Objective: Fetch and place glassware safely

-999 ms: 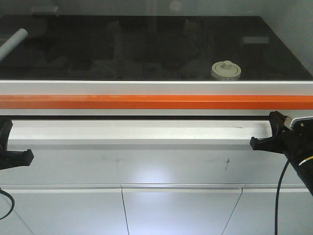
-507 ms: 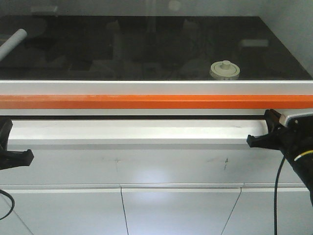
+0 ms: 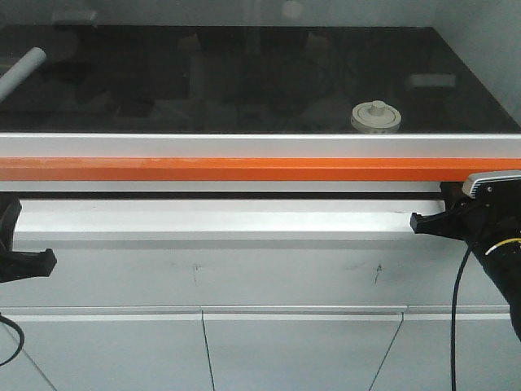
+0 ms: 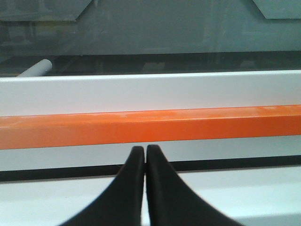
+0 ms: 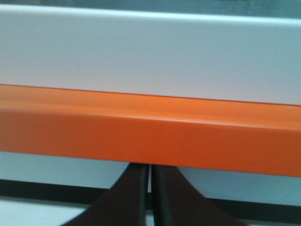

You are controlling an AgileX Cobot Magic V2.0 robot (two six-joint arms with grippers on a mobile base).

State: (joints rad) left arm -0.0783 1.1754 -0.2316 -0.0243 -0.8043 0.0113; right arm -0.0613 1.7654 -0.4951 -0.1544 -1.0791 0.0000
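Front-facing view: jar [image 3: 375,116] far right behind orange rail [image 3: 244,169]; left gripper [image 4: 145,150], right gripper [image 5: 149,172] pinched together, low, likely pre-reach.

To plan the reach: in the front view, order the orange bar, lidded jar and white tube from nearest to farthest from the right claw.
1. Orange bar, just above the right claw.
2. Lidded jar, farther back, right side.
3. White tube, far left.

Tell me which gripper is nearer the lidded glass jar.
The right gripper: it sits at the right edge, almost below the jar behind the orange bar, while the left gripper is far left.
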